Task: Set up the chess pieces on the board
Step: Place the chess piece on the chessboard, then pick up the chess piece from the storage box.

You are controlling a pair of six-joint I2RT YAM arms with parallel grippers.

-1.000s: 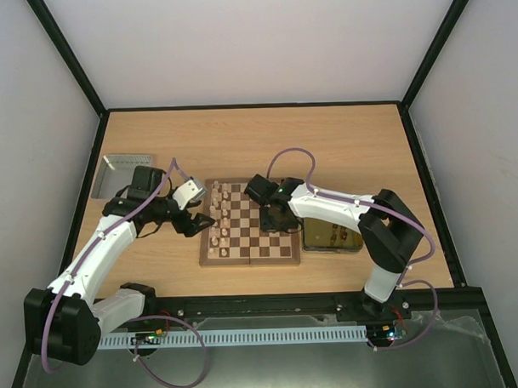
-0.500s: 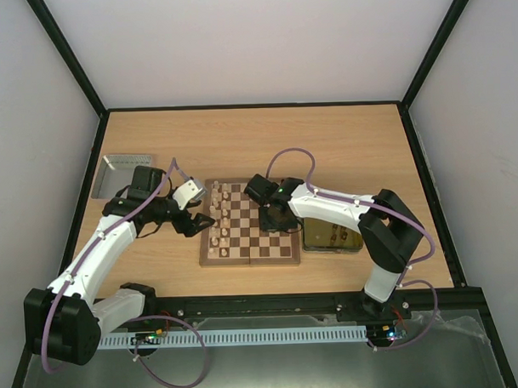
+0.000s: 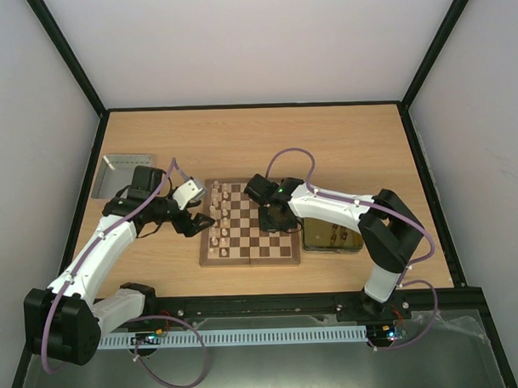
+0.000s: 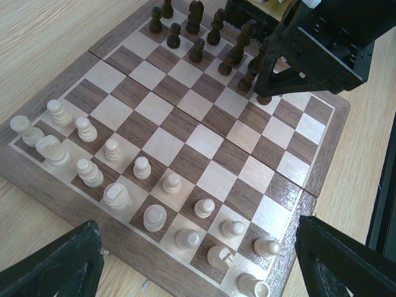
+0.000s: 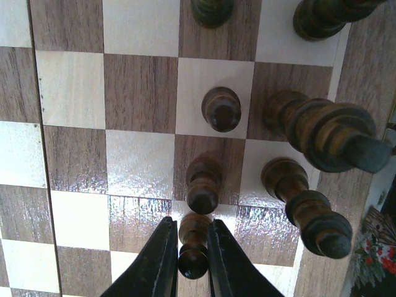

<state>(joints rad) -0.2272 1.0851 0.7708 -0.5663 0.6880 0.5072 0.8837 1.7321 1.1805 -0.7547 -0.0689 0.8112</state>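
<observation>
The board [image 3: 252,237] lies mid-table. Pale chess pieces [image 4: 114,195] fill two rows on its left side, and dark chess pieces [image 4: 197,48] stand along its right side. My right gripper [image 5: 192,240] points down over the dark side, its jaws narrowly open around a dark pawn [image 5: 193,263] that stands on a light square, with a sliver of gap on the left. More dark pieces [image 5: 322,133] crowd just beside it. My left gripper [image 4: 198,253] hovers wide open and empty over the pale side's edge [image 3: 196,211].
A silver metal tray [image 3: 124,173] sits at the far left. A gold-coloured metal tin [image 3: 333,236] lies right of the board, under my right arm. Black frame posts and white walls enclose the table.
My right gripper's jaws have parted slightly around the dark pawn. Neither arm has visibly shifted.
</observation>
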